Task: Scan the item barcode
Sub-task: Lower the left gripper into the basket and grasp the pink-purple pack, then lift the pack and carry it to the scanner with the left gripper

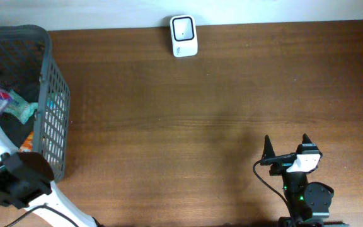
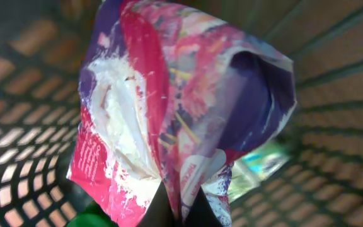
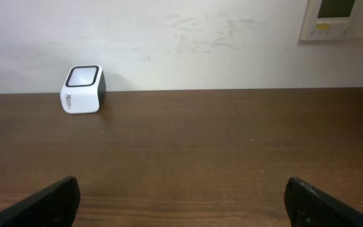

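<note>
Woodgrain table (image 1: pixel 200 126), lattice basket (image 1: pixel 52 107), crinkled packet (image 2: pixel 169 107)

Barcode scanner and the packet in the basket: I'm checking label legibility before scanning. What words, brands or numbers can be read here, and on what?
No text here reads with certainty.
On the white barcode scanner: a small dark logo on its front face, too blurred to read.
On the pink and purple packet: printed lettering along its left side, out of focus and unreadable.
On the wall panel: a yellow label, too small to read.
</note>
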